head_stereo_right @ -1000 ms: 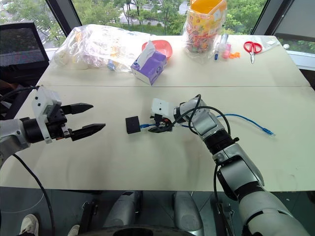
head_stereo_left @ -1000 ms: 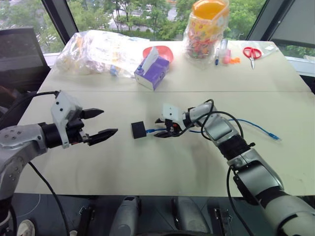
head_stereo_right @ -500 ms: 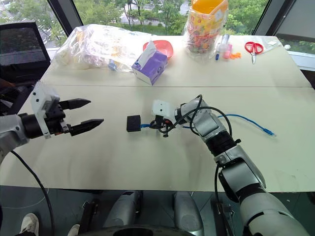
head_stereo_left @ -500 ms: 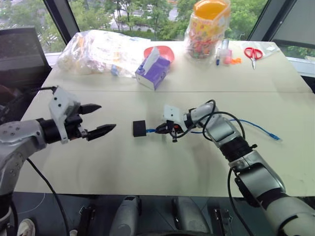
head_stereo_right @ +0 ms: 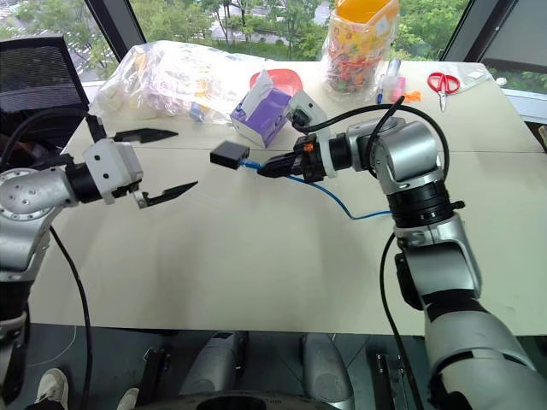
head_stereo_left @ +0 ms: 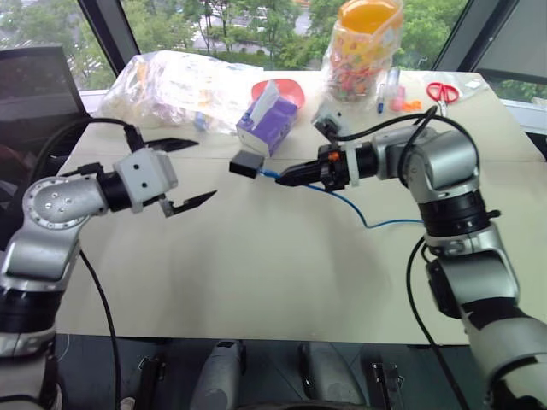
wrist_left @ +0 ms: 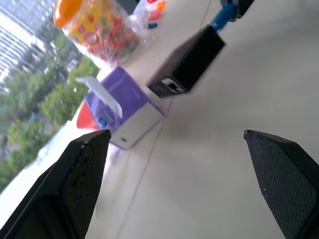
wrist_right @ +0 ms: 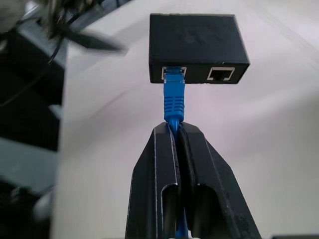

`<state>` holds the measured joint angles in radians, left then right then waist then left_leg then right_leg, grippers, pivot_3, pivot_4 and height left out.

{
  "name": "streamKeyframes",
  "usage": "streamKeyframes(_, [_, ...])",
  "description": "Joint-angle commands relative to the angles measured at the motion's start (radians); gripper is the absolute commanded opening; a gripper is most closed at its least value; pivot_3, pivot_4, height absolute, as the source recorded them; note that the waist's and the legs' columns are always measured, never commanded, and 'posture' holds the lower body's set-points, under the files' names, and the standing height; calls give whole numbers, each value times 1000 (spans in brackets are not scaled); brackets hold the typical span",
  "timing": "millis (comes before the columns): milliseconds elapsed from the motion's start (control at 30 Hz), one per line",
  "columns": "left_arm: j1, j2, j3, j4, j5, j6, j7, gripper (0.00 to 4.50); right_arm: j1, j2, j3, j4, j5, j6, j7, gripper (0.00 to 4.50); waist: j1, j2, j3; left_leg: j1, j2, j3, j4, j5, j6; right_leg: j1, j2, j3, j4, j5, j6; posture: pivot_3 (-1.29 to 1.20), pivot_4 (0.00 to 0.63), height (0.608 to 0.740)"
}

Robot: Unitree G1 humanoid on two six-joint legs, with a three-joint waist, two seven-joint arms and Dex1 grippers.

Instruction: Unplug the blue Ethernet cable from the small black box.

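- Gripping the blue Ethernet cable (wrist_right: 174,102) just behind its plug, the right gripper (head_stereo_left: 286,177) is holding the small black box (head_stereo_left: 246,164) hanging above the table (head_stereo_left: 282,273).
- Left gripper (head_stereo_left: 190,174), at nine o'clock of the box, is standing with jaws wide apart, empty.

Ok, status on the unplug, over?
Right claw shut on blue Ethernet cable, plug still seated in small black box, box lifted off table. Left claw open, short of box. Nothing in the way.

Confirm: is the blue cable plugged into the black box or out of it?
Plugged in. The blue Ethernet cable sits in one port of the small black box, which hangs from it above the table, the right gripper pinching the cable.
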<state>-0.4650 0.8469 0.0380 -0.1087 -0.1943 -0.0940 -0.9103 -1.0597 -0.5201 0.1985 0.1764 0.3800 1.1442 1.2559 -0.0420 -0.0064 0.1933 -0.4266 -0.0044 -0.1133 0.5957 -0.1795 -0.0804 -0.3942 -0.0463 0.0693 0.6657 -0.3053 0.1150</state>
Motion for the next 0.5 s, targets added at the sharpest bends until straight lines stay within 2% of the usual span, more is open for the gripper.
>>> streamKeyframes(33, [-67,-13,14,47,26,-146,-9,4500,-74,-32,-9,-26,92,102,48,56,-3,0,0,0,0,0,0,0,0,0,0,0,0,0,0,0,150,740])
streamKeyframes(200, [-95,-31,8,83,-1,-232,-48,4500,-151,-76,40,48,152,175,125,56,-9,0,0,0,0,0,0,0,0,-1,0,0,1,0,0,0,150,740])
streamKeyframes(500, [-68,-71,18,100,-92,-161,-93,4500,-293,-98,91,217,230,230,285,56,-6,0,0,0,0,0,0,0,0,-1,0,0,2,0,0,0,150,740])
